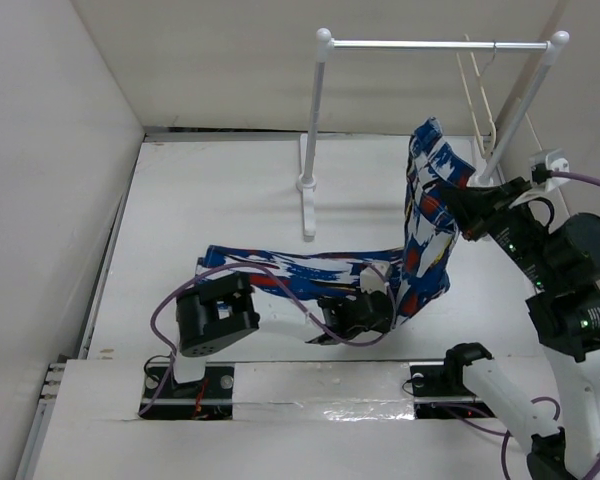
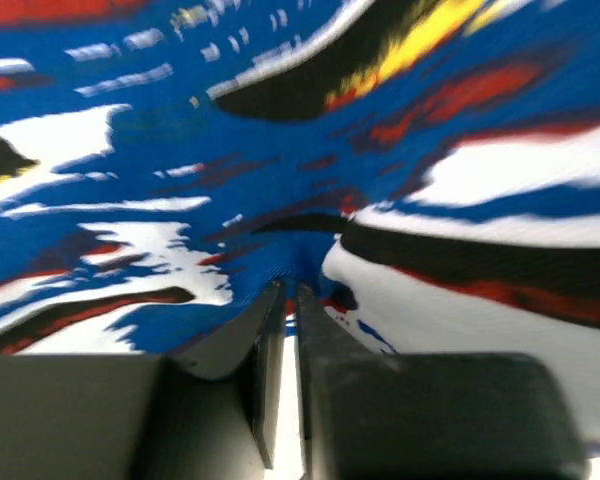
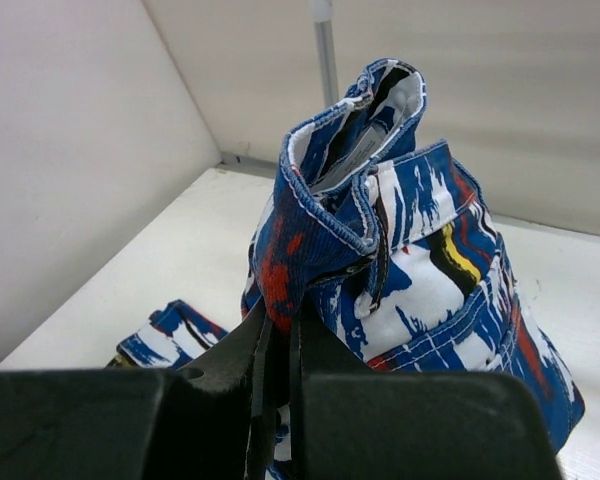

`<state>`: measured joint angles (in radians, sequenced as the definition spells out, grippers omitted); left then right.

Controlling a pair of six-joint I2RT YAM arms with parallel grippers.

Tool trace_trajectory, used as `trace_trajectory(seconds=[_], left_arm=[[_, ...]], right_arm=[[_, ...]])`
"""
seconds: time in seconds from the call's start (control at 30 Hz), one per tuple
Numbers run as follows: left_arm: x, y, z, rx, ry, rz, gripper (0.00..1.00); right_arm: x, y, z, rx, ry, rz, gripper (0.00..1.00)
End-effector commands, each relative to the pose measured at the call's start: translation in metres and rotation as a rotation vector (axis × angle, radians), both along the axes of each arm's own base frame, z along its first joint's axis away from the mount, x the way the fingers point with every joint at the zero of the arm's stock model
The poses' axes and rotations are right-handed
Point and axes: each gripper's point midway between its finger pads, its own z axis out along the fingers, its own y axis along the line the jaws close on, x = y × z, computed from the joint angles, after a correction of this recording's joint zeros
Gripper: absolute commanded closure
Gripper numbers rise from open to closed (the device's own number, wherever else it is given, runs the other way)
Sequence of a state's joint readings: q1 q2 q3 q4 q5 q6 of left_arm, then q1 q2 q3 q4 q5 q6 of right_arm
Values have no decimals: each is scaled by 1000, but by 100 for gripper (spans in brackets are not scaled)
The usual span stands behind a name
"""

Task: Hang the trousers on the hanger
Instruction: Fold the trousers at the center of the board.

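Trousers (image 1: 310, 265): draping limp, soft, light | right claw (image 3: 280, 330) is pinching their raised waist end near hanger (image 1: 477, 90) | left claw (image 2: 290, 300) is pinching the legs lying on table (image 1: 210, 190) | I am judging the stitched waist firmest hold.

Blurred trousers (image 2: 280, 150) in left-wrist view

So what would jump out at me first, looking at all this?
The loud blue, white and red trousers, half raised off the white table at centre right. The right gripper pinches their top end up high, and the left gripper pinches the cloth low near the table. Behind them stands a white rail with a thin cream hanger dangling at its right end.
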<state>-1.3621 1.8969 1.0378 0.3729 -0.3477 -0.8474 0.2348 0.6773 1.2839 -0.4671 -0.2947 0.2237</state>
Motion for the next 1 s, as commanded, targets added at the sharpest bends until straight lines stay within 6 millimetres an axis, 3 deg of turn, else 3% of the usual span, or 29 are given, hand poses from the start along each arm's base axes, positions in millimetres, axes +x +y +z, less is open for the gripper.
trace_trajectory(seconds=[0.0, 0.03, 0.07, 0.1, 0.13, 0.2, 0.23, 0.3, 0.33, 0.4, 0.43, 0.47, 0.5, 0.6, 0.63, 0.67, 0.7, 0.73, 0.83, 0.87, 0.93, 0.97], left_arm=[[25, 16, 53, -82, -63, 44, 87], [31, 34, 69, -101, -86, 79, 79], [39, 57, 65, -72, -96, 112, 69], [49, 64, 85, -102, -120, 145, 66], [55, 87, 108, -136, -152, 188, 62], [75, 126, 124, -122, -175, 276, 61], [81, 150, 154, -176, -215, 320, 62], [95, 191, 174, -172, -246, 400, 62], [95, 214, 207, -246, -284, 443, 62], [97, 245, 226, -253, -322, 486, 63], [99, 270, 255, -317, -365, 531, 63], [99, 284, 261, -292, -384, 542, 63], [99, 304, 284, -323, -417, 579, 63], [92, 330, 298, -275, -435, 617, 63], [88, 346, 316, -299, -466, 657, 63], [85, 353, 320, -296, -476, 669, 64], [82, 361, 325, -298, -489, 686, 64], [77, 375, 337, -323, -511, 723, 64], [64, 398, 348, -352, -528, 771, 64], [61, 403, 349, -362, -531, 779, 64], [56, 414, 349, -391, -535, 810, 63], [54, 417, 343, -377, -521, 816, 58]], right_arm=[[6, 12, 25, 5, -98, 66, 100], [15, 16, 24, 8, -95, 78, 100], [20, 20, 18, 13, -77, 94, 100], [22, 27, 18, 19, -77, 118, 100], [28, 36, 17, 23, -76, 149, 100], [33, 46, 18, 30, -74, 176, 100], [36, 50, 22, 37, -84, 182, 100], [44, 66, 21, 45, -65, 209, 100], [47, 74, 21, 48, -61, 221, 100], [56, 99, 17, 52, -38, 252, 100], [57, 106, 23, 59, -45, 259, 100], [60, 116, 26, 60, -53, 268, 100], [66, 138, 17, 49, -26, 289, 100], [73, 170, 28, 59, -41, 311, 100], [76, 200, 12, 36, -1, 352, 100], [75, 212, 20, 43, -21, 363, 100], [77, 226, 16, 40, -10, 373, 100], [76, 260, -7, 7, 31, 421, 100], [69, 309, -28, -24, 65, 484, 100], [61, 344, -56, -54, 98, 528, 96], [55, 375, -87, -90, 142, 559, 77], [47, 399, -127, -136, 205, 596, 59]])
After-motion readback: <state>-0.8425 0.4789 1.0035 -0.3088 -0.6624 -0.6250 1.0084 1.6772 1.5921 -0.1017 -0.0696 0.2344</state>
